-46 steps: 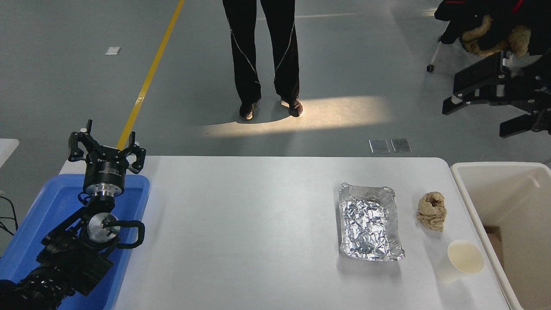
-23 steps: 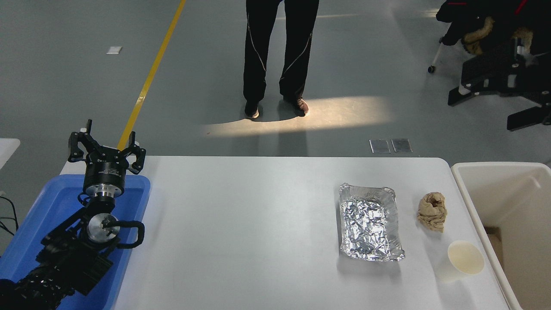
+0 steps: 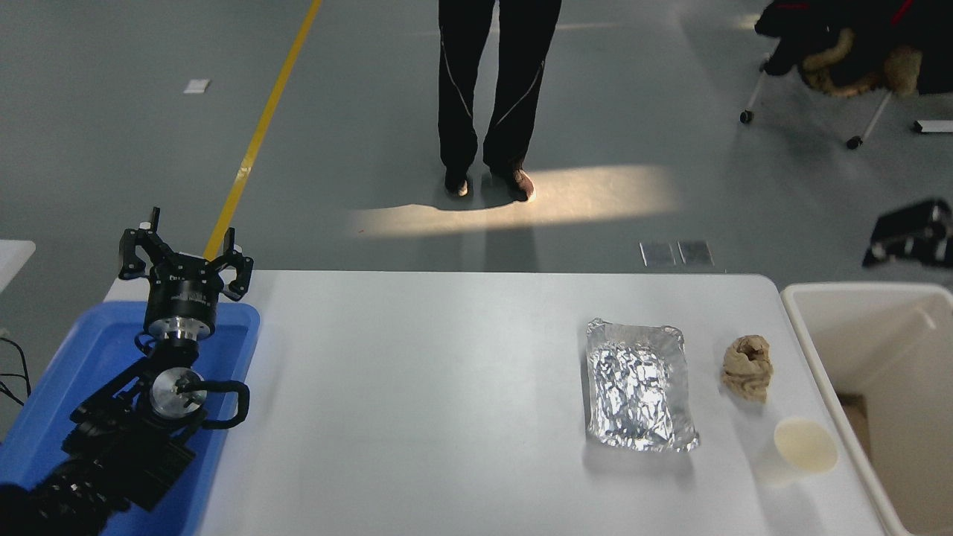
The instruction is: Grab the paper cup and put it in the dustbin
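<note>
We judge the paper cup (image 3: pixel 805 445) light, crushable; grip its wall gently. Left claw (image 3: pixel 184 257) parked, spread, empty.

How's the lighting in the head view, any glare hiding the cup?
Head view: sharp overall; a sunlit patch lies on the floor beyond the table; the foil tray glints; the paper cup looks pale against the white table, its rim still readable.

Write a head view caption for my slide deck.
Paper cup upright beside the dustbin, untouched; left hand parked.
</note>
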`<action>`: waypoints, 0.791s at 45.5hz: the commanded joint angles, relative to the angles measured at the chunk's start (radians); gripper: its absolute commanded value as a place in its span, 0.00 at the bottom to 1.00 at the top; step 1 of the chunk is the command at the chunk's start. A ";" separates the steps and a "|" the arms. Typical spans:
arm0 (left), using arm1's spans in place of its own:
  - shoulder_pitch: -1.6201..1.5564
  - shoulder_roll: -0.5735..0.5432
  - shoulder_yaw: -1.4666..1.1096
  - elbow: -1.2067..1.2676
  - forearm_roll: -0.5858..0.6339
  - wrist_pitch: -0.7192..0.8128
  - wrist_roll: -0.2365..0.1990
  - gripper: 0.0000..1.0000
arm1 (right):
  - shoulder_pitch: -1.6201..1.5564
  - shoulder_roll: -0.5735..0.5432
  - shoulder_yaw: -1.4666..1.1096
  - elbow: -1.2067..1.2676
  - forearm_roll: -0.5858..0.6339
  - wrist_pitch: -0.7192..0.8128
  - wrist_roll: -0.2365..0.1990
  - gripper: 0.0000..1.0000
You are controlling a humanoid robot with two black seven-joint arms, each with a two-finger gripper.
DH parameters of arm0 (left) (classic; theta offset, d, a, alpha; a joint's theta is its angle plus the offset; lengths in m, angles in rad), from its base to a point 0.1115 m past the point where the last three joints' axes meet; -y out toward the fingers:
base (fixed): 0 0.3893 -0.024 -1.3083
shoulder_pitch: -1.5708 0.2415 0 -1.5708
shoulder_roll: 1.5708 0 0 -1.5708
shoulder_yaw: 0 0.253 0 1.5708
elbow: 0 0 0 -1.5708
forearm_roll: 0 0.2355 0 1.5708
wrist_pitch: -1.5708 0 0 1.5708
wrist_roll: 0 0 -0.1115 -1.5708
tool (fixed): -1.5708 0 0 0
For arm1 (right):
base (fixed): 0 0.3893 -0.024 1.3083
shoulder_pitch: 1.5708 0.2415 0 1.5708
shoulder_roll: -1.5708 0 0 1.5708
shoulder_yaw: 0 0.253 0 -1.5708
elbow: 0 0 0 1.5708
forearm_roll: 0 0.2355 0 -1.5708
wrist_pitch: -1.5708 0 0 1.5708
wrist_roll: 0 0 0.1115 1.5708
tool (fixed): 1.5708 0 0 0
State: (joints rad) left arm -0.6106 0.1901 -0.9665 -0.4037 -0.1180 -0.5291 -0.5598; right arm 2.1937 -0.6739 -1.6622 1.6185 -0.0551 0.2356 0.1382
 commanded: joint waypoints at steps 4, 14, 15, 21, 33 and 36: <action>0.000 0.000 0.000 0.000 0.000 0.000 0.000 0.99 | -0.310 -0.124 0.128 -0.018 -0.042 -0.153 0.000 1.00; 0.000 0.000 0.000 0.000 0.000 0.000 0.000 0.99 | -0.449 -0.144 0.228 -0.034 -0.043 -0.191 0.000 1.00; 0.000 0.000 0.000 0.000 0.000 0.000 0.000 0.99 | -0.468 -0.144 0.240 -0.035 -0.043 -0.196 0.000 1.00; 0.000 0.000 0.000 0.000 0.000 0.000 0.000 0.99 | -0.600 -0.133 0.308 -0.077 -0.043 -0.252 0.000 1.00; 0.000 0.000 0.000 -0.001 0.000 0.000 0.000 0.99 | -0.730 -0.127 0.424 -0.160 -0.040 -0.276 -0.002 1.00; 0.000 0.000 0.000 -0.001 0.000 0.000 0.000 0.99 | -0.746 -0.127 0.443 -0.164 -0.039 -0.277 -0.005 1.00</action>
State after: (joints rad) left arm -0.6105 0.1902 -0.9664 -0.4037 -0.1182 -0.5292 -0.5598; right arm 1.5601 -0.8003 -1.3126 1.5011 -0.0960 -0.0161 0.1375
